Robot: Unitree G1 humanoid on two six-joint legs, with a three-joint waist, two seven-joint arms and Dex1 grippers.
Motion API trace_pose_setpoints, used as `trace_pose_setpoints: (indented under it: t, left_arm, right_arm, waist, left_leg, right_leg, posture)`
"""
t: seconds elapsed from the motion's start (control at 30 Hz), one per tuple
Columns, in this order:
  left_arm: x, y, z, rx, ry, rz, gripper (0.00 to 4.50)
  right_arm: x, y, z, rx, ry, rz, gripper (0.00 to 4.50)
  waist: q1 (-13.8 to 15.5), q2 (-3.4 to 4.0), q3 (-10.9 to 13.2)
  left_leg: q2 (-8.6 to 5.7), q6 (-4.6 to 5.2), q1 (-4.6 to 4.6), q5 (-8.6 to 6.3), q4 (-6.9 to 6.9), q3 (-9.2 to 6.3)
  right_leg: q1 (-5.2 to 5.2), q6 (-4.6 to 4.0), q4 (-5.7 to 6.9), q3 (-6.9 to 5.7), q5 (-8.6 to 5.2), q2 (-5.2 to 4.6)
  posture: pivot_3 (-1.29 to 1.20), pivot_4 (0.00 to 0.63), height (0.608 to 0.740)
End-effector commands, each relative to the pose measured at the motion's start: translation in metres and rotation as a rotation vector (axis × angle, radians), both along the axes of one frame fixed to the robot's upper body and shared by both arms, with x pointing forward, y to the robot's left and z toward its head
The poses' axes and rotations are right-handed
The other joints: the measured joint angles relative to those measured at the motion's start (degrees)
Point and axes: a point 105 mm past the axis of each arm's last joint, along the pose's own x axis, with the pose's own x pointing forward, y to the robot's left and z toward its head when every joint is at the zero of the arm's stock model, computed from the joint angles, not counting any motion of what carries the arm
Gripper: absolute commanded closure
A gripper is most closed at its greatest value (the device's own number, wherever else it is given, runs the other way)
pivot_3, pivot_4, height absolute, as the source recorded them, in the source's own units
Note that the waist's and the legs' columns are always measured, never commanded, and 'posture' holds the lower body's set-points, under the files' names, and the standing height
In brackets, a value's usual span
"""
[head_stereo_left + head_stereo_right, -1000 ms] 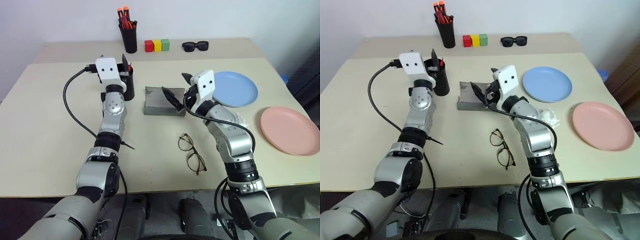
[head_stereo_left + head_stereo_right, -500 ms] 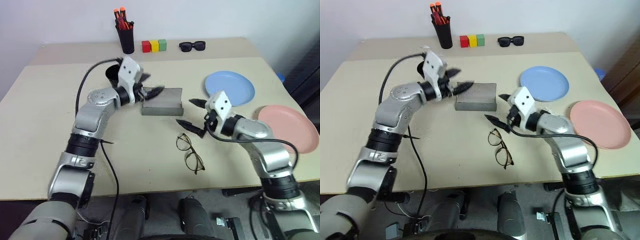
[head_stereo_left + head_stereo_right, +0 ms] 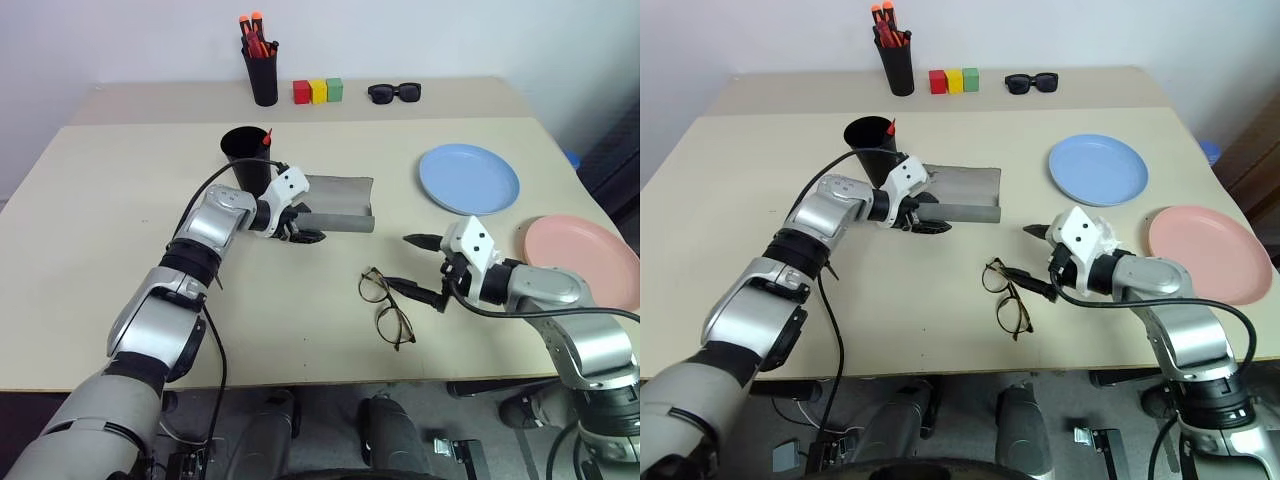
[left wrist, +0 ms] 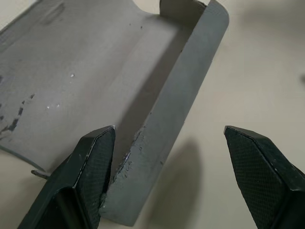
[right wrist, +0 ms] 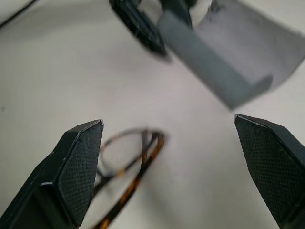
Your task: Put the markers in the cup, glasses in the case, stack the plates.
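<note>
**Glasses lie just off your right jaws, case lying open to the left**

Glasses (image 3: 384,303) rest folded on the worktop (image 3: 90,230), their long axis running from the robot's side away towards the case and slanted a little. Your right gripper (image 3: 418,268) is the nearer one: its jaws are spread wide and point leftward, with the frame just beyond and slightly below the lower fingertip. Further back, the case (image 3: 338,203) lies open. Your left gripper (image 4: 169,179) is at its near-left corner, jaws apart, straddling the front wall. Judging by this, come down onto the frame across its narrow width.
</note>
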Motion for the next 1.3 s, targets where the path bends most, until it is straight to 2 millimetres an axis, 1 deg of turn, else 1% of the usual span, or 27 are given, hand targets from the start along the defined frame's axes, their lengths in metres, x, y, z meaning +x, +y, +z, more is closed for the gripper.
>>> trace_pose_setpoints:
  t: [0.03, 0.13, 0.17, 0.2, 0.33, 0.4, 0.5, 0.57, 0.63, 0.67, 0.77, 0.83, 0.9, 1.0, 1.1, 1.17, 1.23, 1.27, 1.3]
  left_arm:
    - [0.002, -0.006, 0.012, 0.007, -0.06, -0.052, 2.14]
    - [0.002, -0.007, 0.012, 0.004, -0.082, -0.065, 3.73]
    - [0.001, -0.007, 0.013, 0.005, -0.1, -0.083, 4.16]
    - [0.0, -0.008, 0.013, 0.006, -0.115, -0.099, 4.45]
    - [-0.005, -0.006, 0.017, -0.009, -0.177, -0.155, 4.45]
    - [-0.015, -0.004, 0.02, -0.024, -0.209, -0.227, 4.45]
    - [-0.028, 0.006, 0.022, -0.022, -0.214, -0.298, 4.45]
    - [-0.033, 0.012, 0.021, -0.005, -0.209, -0.314, 4.45]
    - [-0.043, 0.027, 0.017, 0.039, -0.172, -0.336, 4.45]
    - [-0.052, 0.037, 0.017, 0.04, -0.124, -0.355, 4.45]
    - [-0.078, 0.054, 0.017, 0.033, -0.027, -0.401, 4.45]
    - [-0.092, 0.062, 0.013, 0.048, 0.028, -0.415, 4.45]
    - [-0.099, 0.066, 0.009, 0.061, 0.064, -0.407, 4.45]
    - [-0.108, 0.066, 0.005, 0.039, 0.126, -0.383, 4.45]
    - [-0.11, 0.064, 0.005, 0.012, 0.164, -0.348, 3.68]
    - [-0.109, 0.063, 0.004, 0.02, 0.141, -0.329, 2.69]
    - [-0.11, 0.058, 0.007, -0.01, 0.093, -0.328, 1.64]
    - [-0.112, 0.056, 0.012, -0.047, 0.073, -0.321, 1.2]
    - [-0.113, 0.054, 0.016, -0.085, 0.061, -0.313, 1.2]
  right_arm:
    - [-0.002, -0.004, 0.01, 0.001, -0.053, -0.007, 0.0]
    - [-0.002, -0.007, 0.008, 0.004, -0.053, -0.021, 0.0]
    - [-0.001, -0.007, 0.007, 0.002, -0.052, -0.024, 0.0]
    - [-0.001, -0.007, 0.006, 0.001, -0.052, -0.026, 0.0]
    - [0.001, -0.007, 0.006, 0.0, -0.053, -0.029, 0.0]
    - [0.002, -0.006, 0.007, -0.001, -0.055, -0.028, 0.0]
    - [0.003, -0.005, 0.008, -0.001, -0.054, -0.022, 0.0]
    - [0.004, -0.004, 0.008, 0.0, -0.051, -0.019, 0.0]
    - [0.003, -0.002, 0.008, 0.013, -0.027, -0.013, 0.0]
    - [0.002, 0.001, 0.008, 0.028, -0.006, -0.007, 0.0]
    - [0.0, 0.007, 0.007, 0.052, 0.043, 0.002, 0.0]
    - [0.0, 0.009, 0.006, 0.055, 0.07, -0.003, 0.0]
    - [0.0, 0.01, 0.006, 0.055, 0.092, -0.009, 0.0]
    - [-0.001, 0.011, 0.005, 0.053, 0.137, -0.02, 0.0]
    - [-0.002, 0.012, 0.006, 0.058, 0.178, -0.026, 0.0]
    - [-0.003, 0.012, 0.005, 0.051, 0.199, -0.03, 0.0]
    - [-0.005, 0.012, 0.007, 0.054, 0.233, -0.029, 0.0]
    - [-0.006, 0.012, 0.007, 0.056, 0.25, -0.027, 0.0]
    - [-0.008, 0.012, 0.008, 0.055, 0.265, -0.025, 0.0]
  waist:
    - [-0.09, 0.0, 0.0]
    - [-0.07, 0.0, 0.0]
    - [-0.07, 0.0, 0.0]
    - [-0.09, -0.01, 0.0]
    - [-0.07, -0.01, 0.0]
    - [-0.2, -0.01, 0.0]
    - [-0.33, 0.01, 0.01]
    - [-0.2, 0.01, 0.01]
    - [-0.24, 0.01, 0.01]
    - [-0.22, 0.01, 0.01]
    - [-0.44, 0.05, 0.01]
    - [-0.38, 0.06, 0.02]
    - [-0.06, 0.06, 0.02]
    - [0.1, 0.06, 0.02]
    - [-0.05, 0.06, 0.02]
    - [-0.09, 0.07, 0.02]
    - [-0.16, 0.08, 0.02]
    - [-0.2, 0.08, 0.03]
    - [-0.25, 0.08, 0.03]
  left_leg:
    - [0.0, 0.01, 0.0, 0.0, 0.0, 0.0]
    - [0.01, 0.01, 0.01, 0.0, 0.0, -0.02]
    - [0.01, 0.01, 0.01, 0.0, 0.01, -0.02]
    - [0.01, 0.01, 0.0, 0.0, 0.02, -0.02]
    - [0.01, 0.01, 0.0, 0.0, 0.03, -0.02]
    - [0.02, 0.01, 0.0, 0.0, 0.02, -0.04]
    - [0.04, 0.01, 0.0, 0.0, 0.01, -0.09]
    - [0.06, 0.01, 0.0, 0.0, 0.01, -0.16]
    - [0.07, 0.01, 0.0, 0.0, 0.02, -0.18]
    - [0.07, 0.01, 0.0, -0.01, 0.02, -0.18]
    - [0.09, 0.02, 0.01, -0.01, -0.01, -0.21]
    - [0.1, 0.02, 0.01, -0.01, -0.01, -0.24]
    - [0.1, 0.02, 0.01, -0.01, 0.0, -0.26]
    - [0.08, 0.02, 0.01, -0.01, 0.02, -0.29]
    - [0.09, 0.02, 0.0, -0.02, 0.01, -0.3]
    - [0.09, 0.02, 0.0, -0.02, 0.01, -0.29]
    - [0.1, 0.02, 0.01, -0.02, 0.0, -0.28]
    - [0.1, 0.03, 0.01, -0.02, -0.01, -0.28]
    - [0.1, 0.04, 0.01, -0.03, -0.02, -0.27]
  right_leg:
    - [0.0, 0.01, 0.0, 0.0, 0.0, -0.02]
    - [0.0, 0.01, 0.02, 0.0, 0.0, -0.01]
    - [0.0, 0.01, 0.02, 0.0, 0.0, -0.01]
    - [0.0, 0.01, 0.03, 0.0, 0.0, -0.01]
    - [0.0, 0.02, 0.03, 0.0, -0.01, -0.03]
    - [0.0, 0.02, 0.04, 0.0, -0.01, -0.03]
    - [-0.03, 0.01, 0.05, 0.01, -0.01, -0.02]
    - [-0.03, 0.01, 0.06, 0.01, 0.0, -0.02]
    - [-0.02, 0.01, 0.06, 0.01, -0.01, -0.02]
    - [-0.02, 0.01, 0.05, 0.01, -0.01, -0.03]
    - [-0.03, -0.01, 0.06, 0.02, -0.01, -0.02]
    - [-0.03, -0.02, 0.07, 0.02, -0.02, -0.02]
    - [-0.02, -0.03, 0.06, 0.02, -0.02, -0.04]
    - [0.02, -0.2, 0.04, 0.01, -0.12, -0.06]
    - [0.0, -0.21, 0.03, 0.01, -0.13, -0.07]
    - [-0.01, -0.21, 0.04, 0.01, -0.13, -0.06]
    - [-0.01, -0.21, 0.04, 0.02, -0.13, -0.07]
    - [-0.02, -0.21, 0.04, 0.02, -0.13, -0.07]
    - [-0.03, -0.21, 0.04, 0.02, -0.13, -0.07]
  posture:
    - [0.0, 0.15, 0.74]
    - [0.0, 0.15, 0.74]
    - [0.0, 0.15, 0.74]
    - [0.0, 0.15, 0.74]
    - [0.0, 0.15, 0.74]
    - [0.0, 0.15, 0.74]
    - [0.0, 0.15, 0.74]
    - [0.0, 0.15, 0.74]
    - [0.0, 0.15, 0.74]
    - [0.0, 0.15, 0.74]
    - [0.0, 0.15, 0.74]
    - [0.0, 0.15, 0.74]
    - [0.0, 0.15, 0.74]
    - [0.0, 0.15, 0.74]
    - [0.0, 0.15, 0.74]
    - [0.0, 0.15, 0.74]
    - [0.0, 0.15, 0.74]
    - [0.0, 0.15, 0.74]
    - [0.0, 0.15, 0.74]
